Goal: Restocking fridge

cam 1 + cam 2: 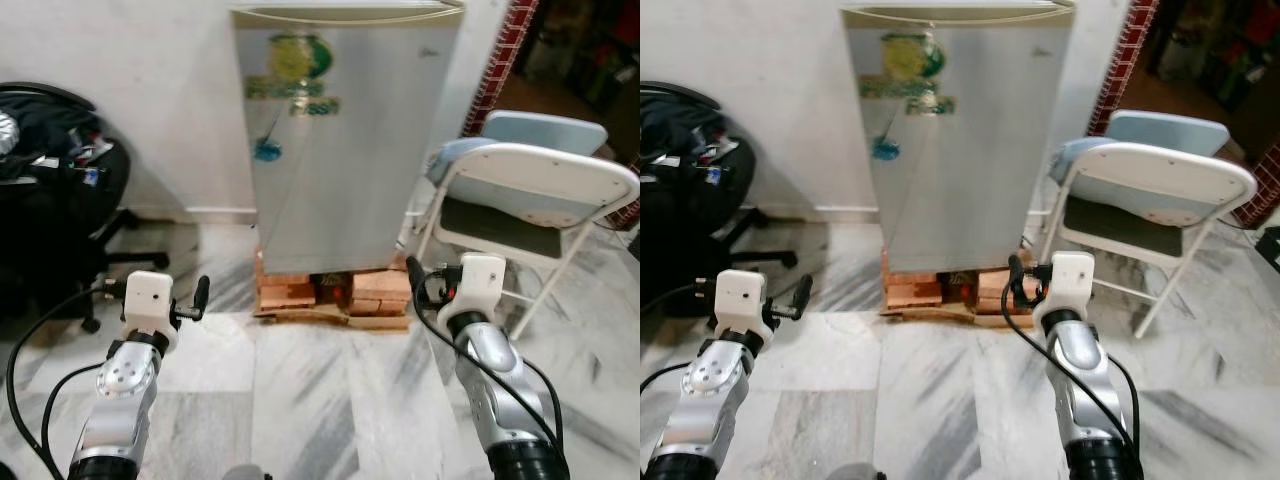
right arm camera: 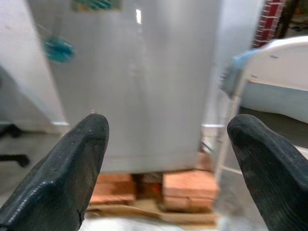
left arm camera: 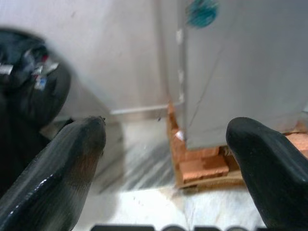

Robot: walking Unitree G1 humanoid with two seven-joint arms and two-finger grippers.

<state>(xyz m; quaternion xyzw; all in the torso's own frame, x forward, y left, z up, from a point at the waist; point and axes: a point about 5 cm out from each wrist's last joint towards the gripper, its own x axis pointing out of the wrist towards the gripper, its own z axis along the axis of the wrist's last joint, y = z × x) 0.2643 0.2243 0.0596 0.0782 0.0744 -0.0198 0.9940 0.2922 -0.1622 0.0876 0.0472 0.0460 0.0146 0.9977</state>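
A small silver fridge (image 1: 345, 140) stands ahead against the white wall, its door closed, with stickers near the top and a blue one lower down. It rests on bricks (image 1: 380, 288) over flattened cardboard. My left gripper (image 3: 166, 159) is raised in front of me at the lower left, open and empty, well short of the fridge. My right gripper (image 2: 166, 163) is raised at the lower right, also open and empty, pointing at the fridge door (image 2: 139, 82).
A white folding chair (image 1: 530, 210) with a light blue cushion stands just right of the fridge. A black office chair (image 1: 50, 200) piled with things sits at the left. Grey marble floor (image 1: 320, 390) stretches between me and the fridge.
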